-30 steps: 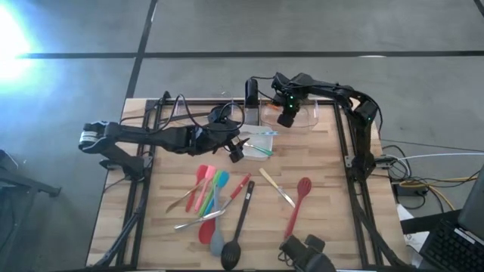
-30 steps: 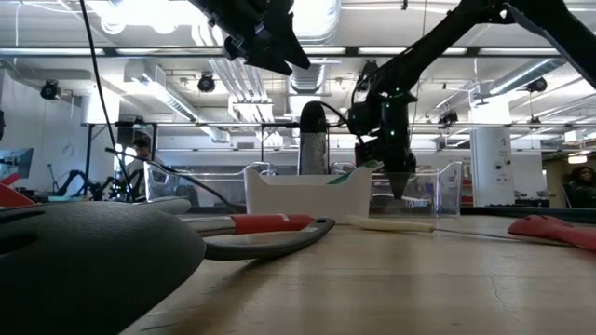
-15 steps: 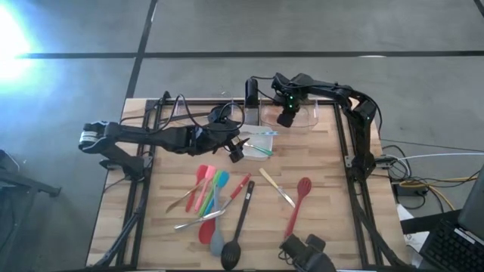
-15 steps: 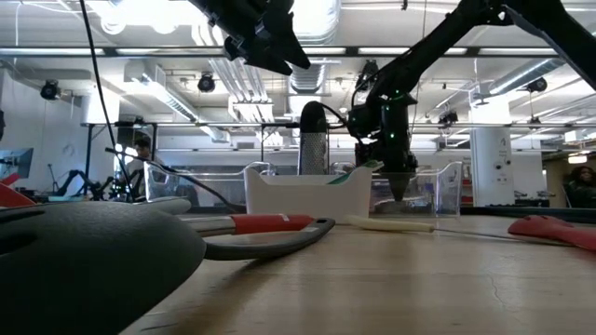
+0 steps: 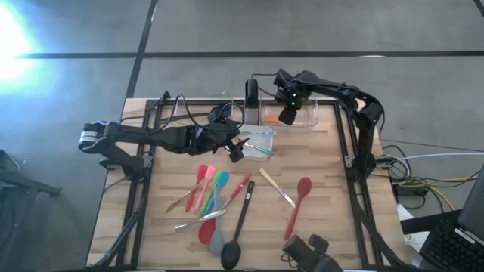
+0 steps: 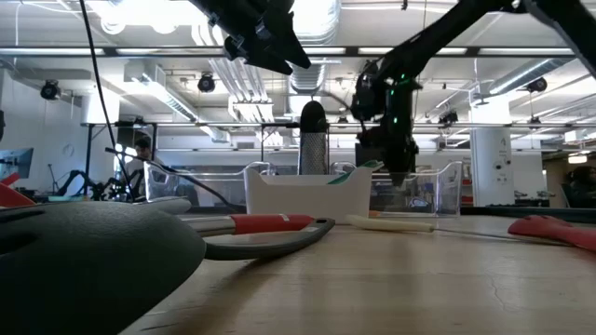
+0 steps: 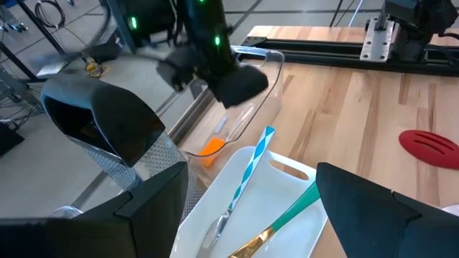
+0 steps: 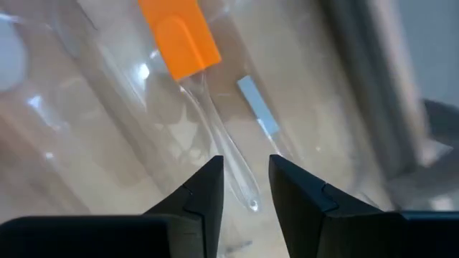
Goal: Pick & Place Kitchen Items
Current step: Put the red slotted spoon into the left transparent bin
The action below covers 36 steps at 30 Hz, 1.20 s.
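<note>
- Orange silicone spatula with a clear handle [image 8: 179, 39] lies on the floor of the clear rectangular plastic bin [image 5: 306, 119] at the far edge of the wooden table [image 5: 325, 196], towards its right corner; nothing grips it.
- Right gripper [image 8: 244, 188] hangs just above that spatula's clear handle, its two dark fingers slightly apart and empty. My judgement is that the release is the step in hand, so the jaws should spread fully before any lift, and the lift should go straight up to avoid catching the bin wall.
- Left gripper [image 5: 236, 151] hovers by the white square dish [image 5: 257, 143] near the middle of the far edge, jaws wide apart, holding nothing; the dish holds a blue-and-white striped utensil [image 7: 247, 172] and a teal-handled utensil [image 7: 287, 211].
- Remaining utensils lie loose on the near half of the table: a red slotted spatula [image 5: 301, 198], a black spoon [image 5: 233, 249] and a cluster of coloured silicone spoons [image 5: 208, 189].
- Next pick likely suits the red slotted spatula, which lies apart from the cluster.
</note>
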Tool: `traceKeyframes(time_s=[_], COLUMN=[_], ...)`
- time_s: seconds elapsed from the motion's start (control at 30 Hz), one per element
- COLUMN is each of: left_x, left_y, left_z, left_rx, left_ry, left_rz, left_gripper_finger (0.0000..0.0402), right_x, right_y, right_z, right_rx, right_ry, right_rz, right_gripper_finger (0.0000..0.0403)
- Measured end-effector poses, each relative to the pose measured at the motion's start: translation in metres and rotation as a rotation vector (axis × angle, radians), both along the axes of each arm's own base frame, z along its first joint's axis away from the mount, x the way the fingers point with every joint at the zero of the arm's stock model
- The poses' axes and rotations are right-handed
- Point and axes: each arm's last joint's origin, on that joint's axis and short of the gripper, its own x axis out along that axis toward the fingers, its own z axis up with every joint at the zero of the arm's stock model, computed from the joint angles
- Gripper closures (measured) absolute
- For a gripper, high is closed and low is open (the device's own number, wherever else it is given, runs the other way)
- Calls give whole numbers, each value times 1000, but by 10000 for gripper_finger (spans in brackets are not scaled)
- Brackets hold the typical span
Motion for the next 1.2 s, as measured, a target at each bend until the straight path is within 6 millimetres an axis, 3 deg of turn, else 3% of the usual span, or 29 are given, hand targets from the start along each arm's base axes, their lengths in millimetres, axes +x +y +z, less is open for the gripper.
traceKeyframes(time_s=[0.3, 0.53, 0.7, 0.93, 1.2], left_x=[0, -8, -21, -43, -67], left_y=[0, -1, -3, -9, -18], left_z=[2, 2, 7, 9, 1], left_rx=[12, -2, -36, -146, -324], left_ry=[-8, 42, 80, 162, 319], left_rz=[-5, -26, -38, -84, -110], left_gripper_finger=[92, 92, 92, 92, 92], right_x=[-24, -43, -53, -69, -86], right_y=[32, 83, 124, 174, 215], right_z=[83, 137, 162, 167, 139], right_rx=[-139, -201, -215, -155, -52], right_ry=[-166, -293, -387, -484, -464], right_rz=[-41, -33, -2, -23, -12], right_gripper_finger=[309, 326, 336, 347, 349])
